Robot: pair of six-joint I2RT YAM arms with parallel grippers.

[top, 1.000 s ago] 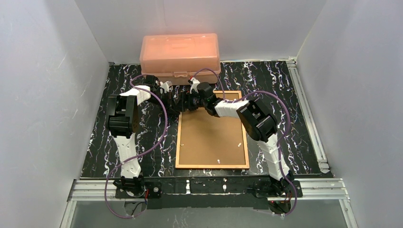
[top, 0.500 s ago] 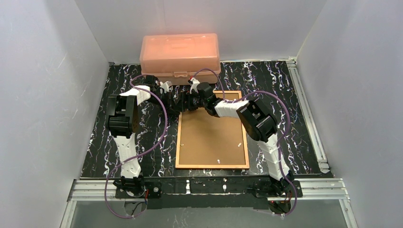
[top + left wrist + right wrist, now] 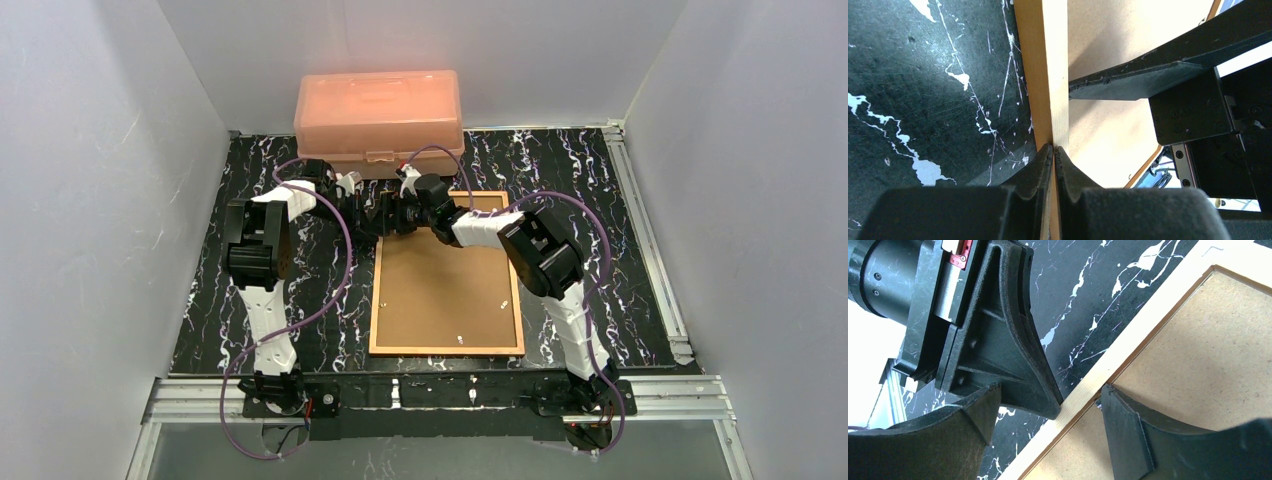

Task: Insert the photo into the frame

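Two grippers meet at the upper-left corner of the thin orange-brown wooden picture frame (image 3: 446, 350), lying mid-picture. The left gripper (image 3: 1053, 150), jaws together, seemingly pins its border. The right gripper (image 3: 1048, 395), jaws apart, straddles it. No photo shows.

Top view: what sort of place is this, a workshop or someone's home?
Probably a robot test booth, not a home: plain white walls enclose a black marbled table, and two robot arms are bolted to a metal rail.

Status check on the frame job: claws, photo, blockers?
Left claw shut, tips on the frame border. Right claw open, straddling that border. Backing board fills the frame; photo not in view.
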